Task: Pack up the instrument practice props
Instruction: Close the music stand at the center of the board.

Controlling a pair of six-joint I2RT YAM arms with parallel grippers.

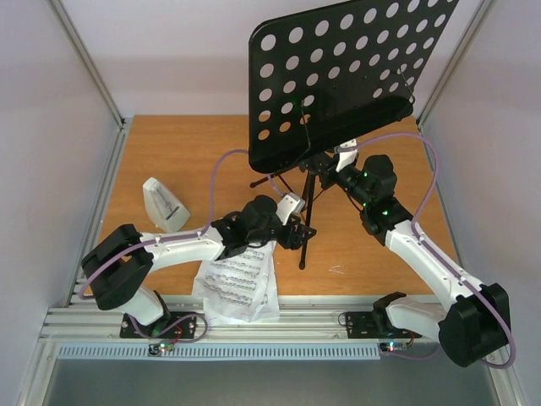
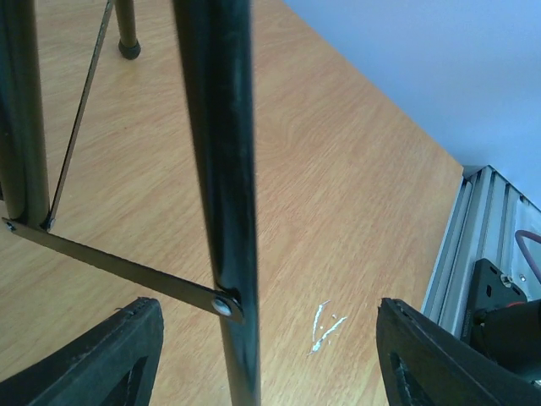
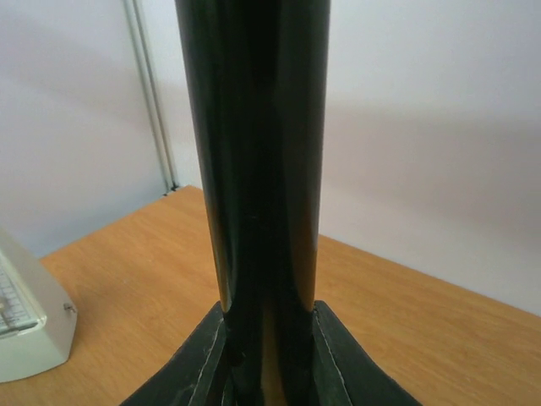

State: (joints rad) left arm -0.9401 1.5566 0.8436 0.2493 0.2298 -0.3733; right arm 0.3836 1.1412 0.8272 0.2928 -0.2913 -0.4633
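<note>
Snugly right fingers (image 3: 199,364) on music stand pole (image 3: 254,169); left fingers (image 2: 93,364) wide apart.

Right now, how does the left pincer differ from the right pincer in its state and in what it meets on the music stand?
The left pincer is open; the right pincer is shut. The left pincer straddles a tripod leg without touching it; the right pincer clamps the upright pole on both sides. Both are at the same black music stand.
</note>
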